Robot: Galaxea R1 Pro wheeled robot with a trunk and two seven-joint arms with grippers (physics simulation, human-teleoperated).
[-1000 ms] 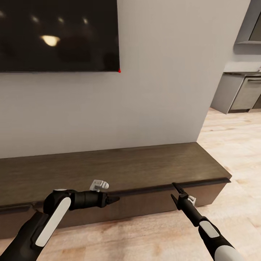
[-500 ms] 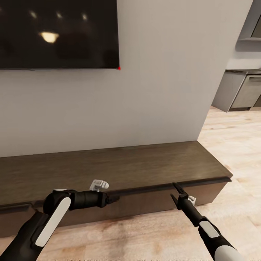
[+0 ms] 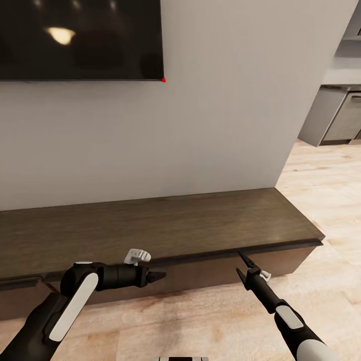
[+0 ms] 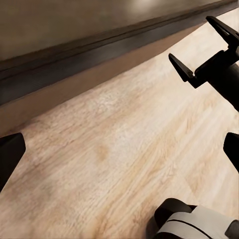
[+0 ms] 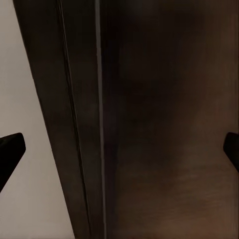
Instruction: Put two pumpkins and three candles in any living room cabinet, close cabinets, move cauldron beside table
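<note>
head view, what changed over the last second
The camera moved, not the things: the TV and wall slid up the picture and the cabinet top sits a little higher, so the robot seems to be edging closer. Left gripper and right gripper keep their open, empty pose before the cabinet front.

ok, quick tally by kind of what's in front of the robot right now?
Cabinet: 1, long dark-brown unit against the wall
TV: 1, black screen on the wall
Claws: 2, left claw and right claw, both open and empty
Pumpkins, candles, cauldron: 0 in these views
Total: 4
</note>
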